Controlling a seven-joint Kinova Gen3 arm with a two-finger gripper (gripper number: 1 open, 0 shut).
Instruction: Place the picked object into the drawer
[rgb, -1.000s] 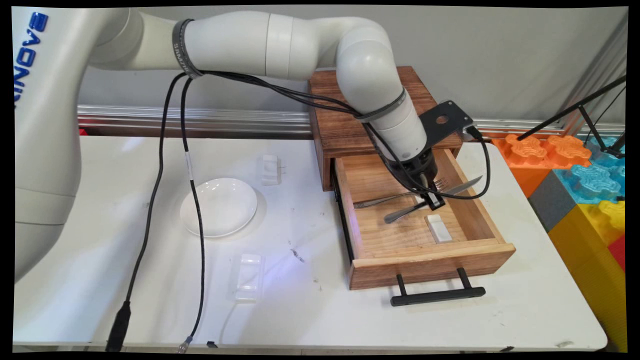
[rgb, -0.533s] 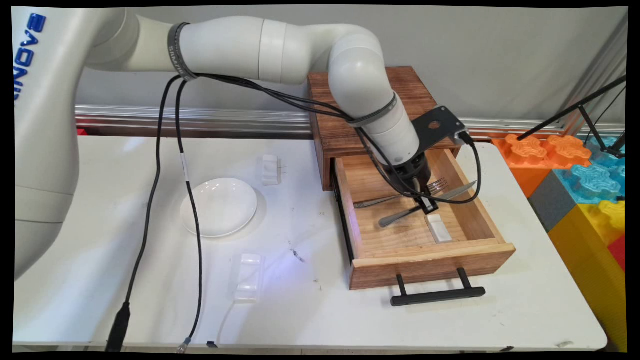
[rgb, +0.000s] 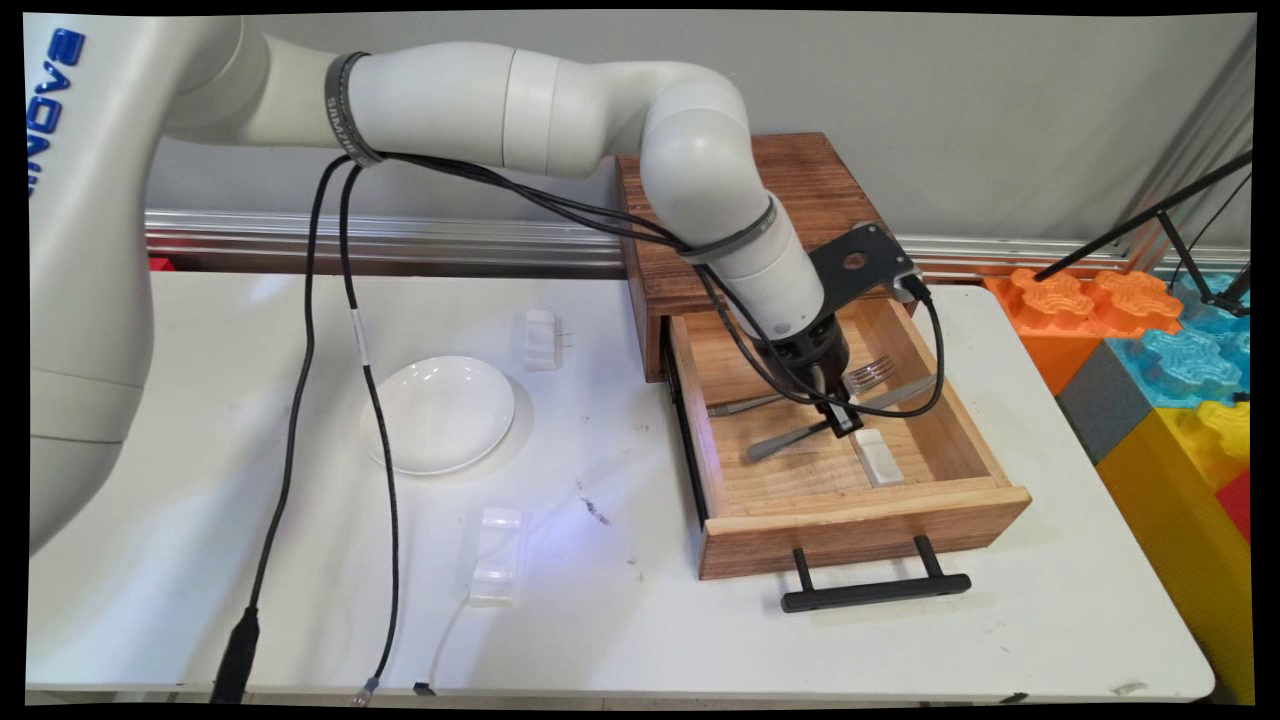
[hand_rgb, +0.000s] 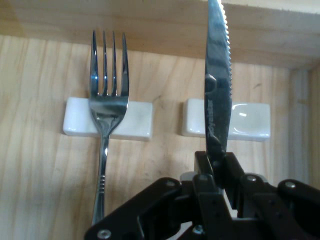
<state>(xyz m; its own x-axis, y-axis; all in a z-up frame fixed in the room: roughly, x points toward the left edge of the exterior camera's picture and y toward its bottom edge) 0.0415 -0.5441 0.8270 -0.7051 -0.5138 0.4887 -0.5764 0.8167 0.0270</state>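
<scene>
Leftward and slightly down in the frame since a second ago, the gripper (rgb: 843, 420) has carried the knife (hand_rgb: 218, 107) with it. Its jaws are pinched on the knife near the handle; the blade points to the hand view's top, over a white rest (hand_rgb: 227, 120). At left there, a fork (hand_rgb: 107, 125) lies on a second rest (hand_rgb: 108, 118), all inside the open drawer (rgb: 862, 523) at centre right. Held so narrowly, the knife could pivot or slip, and its tip could catch the drawer wall.
</scene>
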